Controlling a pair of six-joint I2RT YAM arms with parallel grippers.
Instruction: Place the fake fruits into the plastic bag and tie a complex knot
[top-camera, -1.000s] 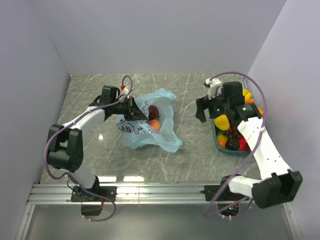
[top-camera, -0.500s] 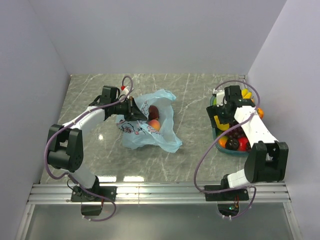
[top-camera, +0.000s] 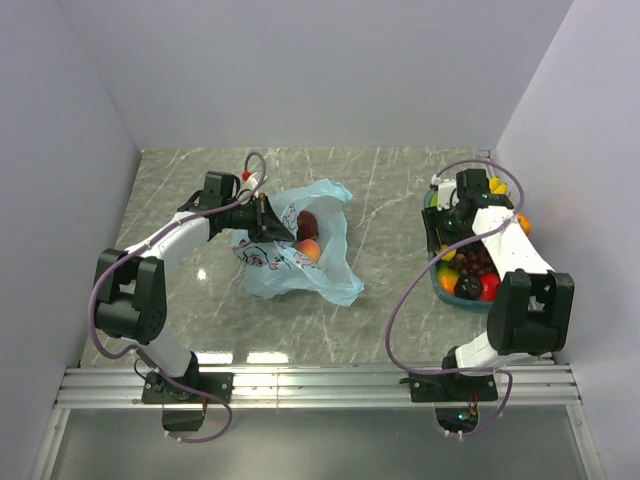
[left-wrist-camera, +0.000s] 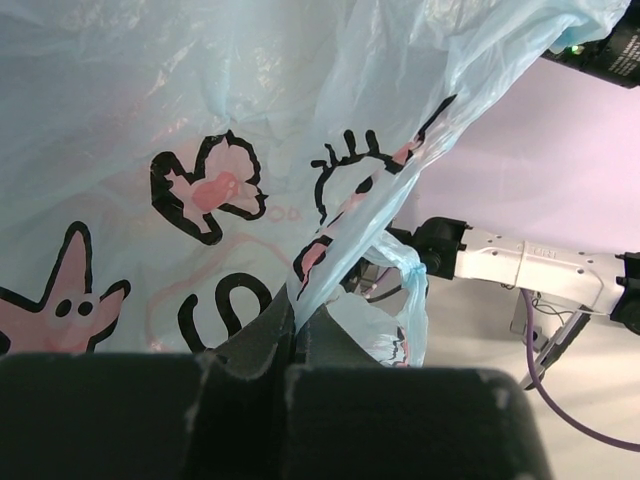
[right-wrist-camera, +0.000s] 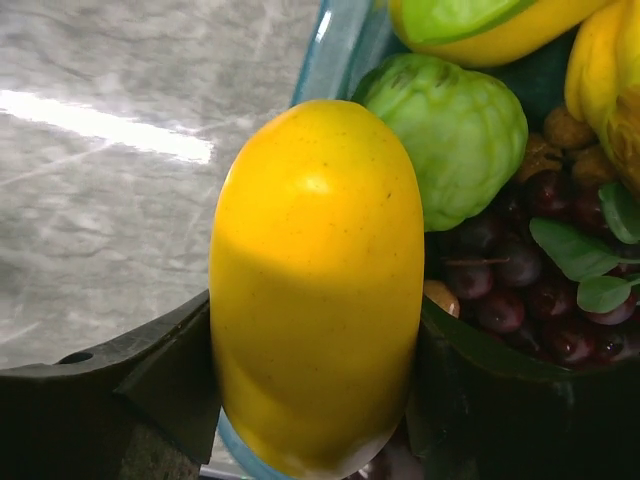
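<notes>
Lying left of the bench's centre, the thin, crinkly, translucent light-blue plastic bag (top-camera: 318, 272) with a pink-and-black cartoon print is spread loosely, its mouth opening toward the right. Two fake fruits show inside it: a dark red piece (top-camera: 307, 222) and, on its near side, a round peach-coloured fruit (top-camera: 309, 250). Whether the two touch cannot be told.

The left tool (top-camera: 266, 227) is at the bag's left rim. In the left wrist view its jaws are closed tight on a pinched fold of the film, which rises out of them in a narrow pleat. The printed sheet fills most of that view.

The rest of the fruit sits in a rigid teal tray (right-wrist-camera: 328, 55) beside the right edge of the grey marble-patterned bench (top-camera: 380, 190), well apart from the bag. The right tool (top-camera: 446, 246) is down over the tray's left side. In the right wrist view a smooth, glossy yellow oval fruit (right-wrist-camera: 315, 270) stands between its black fingers (right-wrist-camera: 160, 385). Both fingers lie against the fruit's flanks, so the tool is gripping it. The fruit's lower end is at the tray rim; whether it is lifted clear cannot be told.

Behind it in the tray:
- a bumpy pale-green fruit (right-wrist-camera: 455, 140)
- a dark purple grape bunch (right-wrist-camera: 520, 290) with small green leaves (right-wrist-camera: 580, 260)
- a yellow-green piece (right-wrist-camera: 490, 25) at the top of the view

From above, a red fruit (top-camera: 488, 288) and a small orange one (top-camera: 445, 284) show at the tray's near end.
</notes>
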